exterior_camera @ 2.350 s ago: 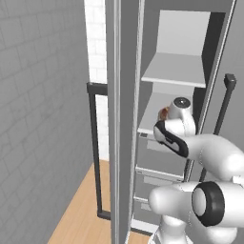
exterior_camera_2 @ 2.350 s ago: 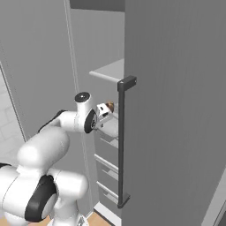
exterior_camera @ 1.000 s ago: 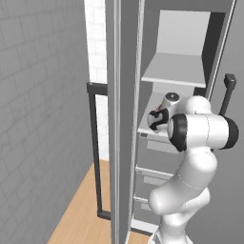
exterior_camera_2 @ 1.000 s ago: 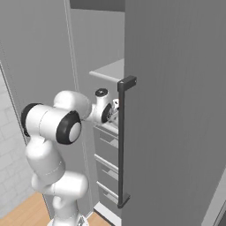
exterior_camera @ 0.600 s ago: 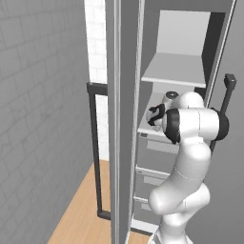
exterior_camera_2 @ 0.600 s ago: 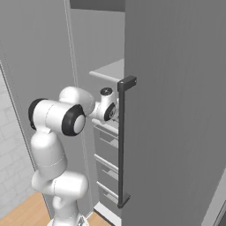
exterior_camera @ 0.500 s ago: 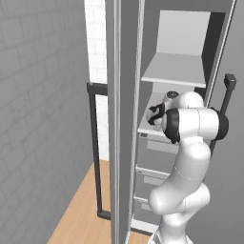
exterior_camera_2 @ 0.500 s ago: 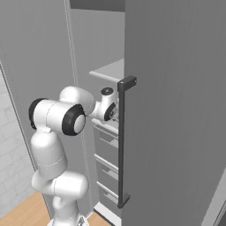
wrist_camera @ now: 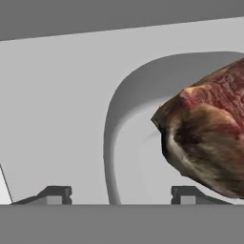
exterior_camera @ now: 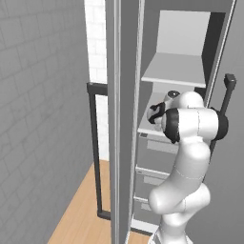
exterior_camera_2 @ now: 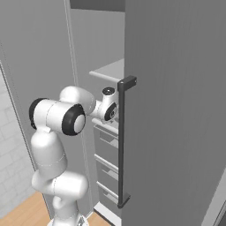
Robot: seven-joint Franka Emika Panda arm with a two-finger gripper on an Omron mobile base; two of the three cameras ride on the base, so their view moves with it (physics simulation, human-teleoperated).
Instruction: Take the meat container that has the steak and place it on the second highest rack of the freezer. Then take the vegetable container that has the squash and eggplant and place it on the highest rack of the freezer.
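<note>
Claw: the dark two-finger claw (wrist_camera: 116,193) is standing apart, straddling the rim, gripping nothing.
Tray: the shallow white rigid tray (wrist_camera: 112,143) is resting just ahead on the lower white shelf board (exterior_camera: 147,129); probably light, best held by its rim.
Contents: the reddish-brown marbled steak (wrist_camera: 209,131) is lying inside, right of the claw, likely soft and slippery.

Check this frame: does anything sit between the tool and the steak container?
Nothing visible does. In the hand view the tool straddles the container's grey rim, fingertips apart, with the steak right beyond. The shelf beneath is the second highest rack.
</note>
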